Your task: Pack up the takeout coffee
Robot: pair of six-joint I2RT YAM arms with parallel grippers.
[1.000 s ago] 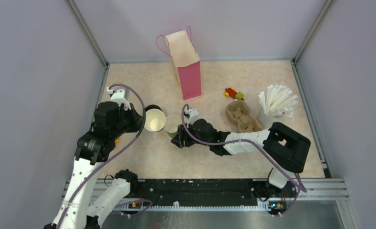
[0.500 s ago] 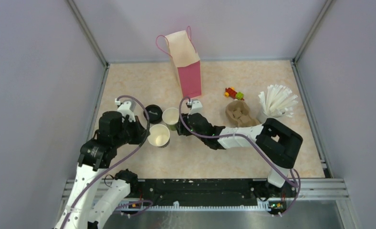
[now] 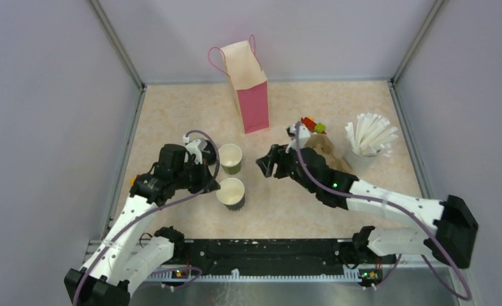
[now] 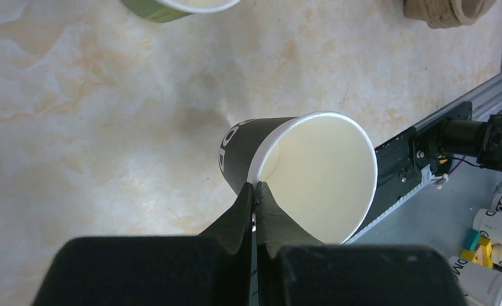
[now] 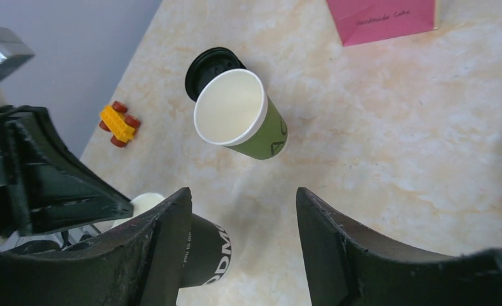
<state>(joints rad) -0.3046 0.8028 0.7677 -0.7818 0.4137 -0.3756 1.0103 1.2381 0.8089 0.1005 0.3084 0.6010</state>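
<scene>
Marbled beige table (image 3: pixel 172 108) bears a lidless black cup (image 4: pixel 312 172), probably light and crushable; left gripper (image 4: pixel 256 191) pinches its rim at ten o'clock, right gripper (image 5: pixel 239 197) hangs released.

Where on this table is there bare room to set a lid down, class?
Bare table lies in the back-left corner beside the pink bag, and along the near edge between the black cup and the right arm. Crowded: around the green cup mid-table, and the right side by carrier, bricks and straws.
</scene>
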